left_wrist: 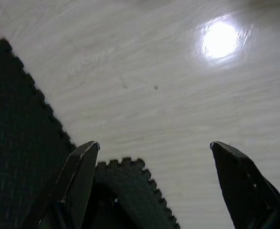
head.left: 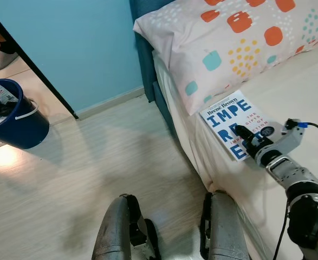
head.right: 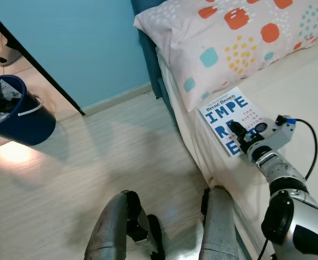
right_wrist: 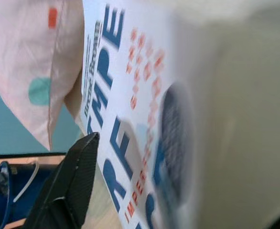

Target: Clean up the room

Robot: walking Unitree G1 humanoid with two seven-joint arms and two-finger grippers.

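Note:
A white book [head.left: 226, 116] with big blue letters lies flat on the cream bed [head.left: 294, 92], at its near edge, just beside a patterned pillow [head.left: 229, 38]. My right gripper [head.left: 246, 142] reaches in from the right and rests over the book's lower corner. In the right wrist view the cover [right_wrist: 130, 95] runs close between the spread jaws, with one black finger [right_wrist: 68, 186] past the book's floor-side edge, so the gripper is open. My left gripper [left_wrist: 155, 144] hangs open above the pale wooden floor beside a dark textured surface [left_wrist: 20, 143].
A dark blue bucket [head.left: 12, 116] holding rubbish stands on the floor at the left, by a dark slanted door frame [head.left: 34, 65]. A slipper [head.left: 4, 57] lies beyond it. The bed's teal frame [head.left: 148, 65] meets the blue wall. My legs [head.left: 115, 227] stand on open floor beside the bed.

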